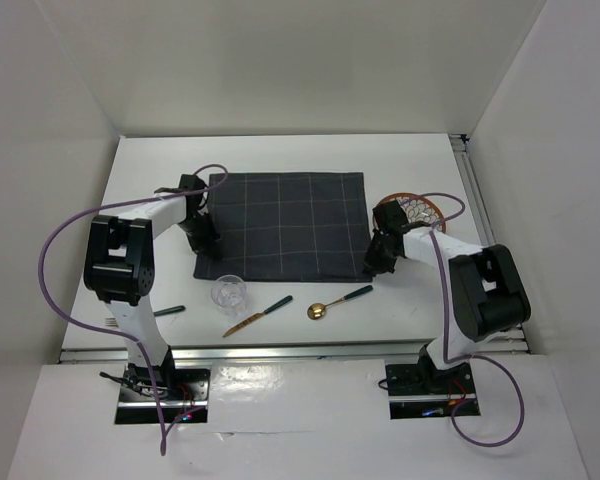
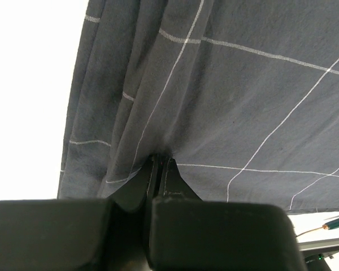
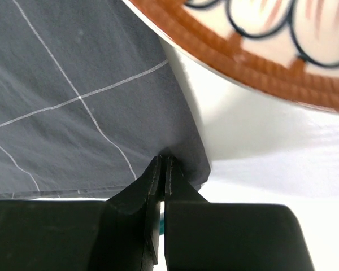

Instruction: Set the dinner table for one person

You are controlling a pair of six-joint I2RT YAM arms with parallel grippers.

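Observation:
The dark grey checked placemat (image 1: 280,225) lies flat in the middle of the white dinner table (image 1: 150,190). My left gripper (image 1: 206,246) is at the mat's near left corner, and in the left wrist view the gripper (image 2: 160,160) is shut on a pinch of the placemat (image 2: 226,96), which wrinkles toward the jaws. At the near right corner, my right gripper (image 1: 377,262) is likewise shut on the cloth; the right wrist view shows that gripper (image 3: 164,161) pinching the placemat (image 3: 73,113) at its corner.
A patterned plate with an orange rim (image 1: 417,210) (image 3: 260,51) sits just right of the mat, behind the right gripper. Near the front edge stand a clear glass (image 1: 230,293), a gold knife (image 1: 257,316), a gold spoon (image 1: 338,302) and a green handle (image 1: 168,311).

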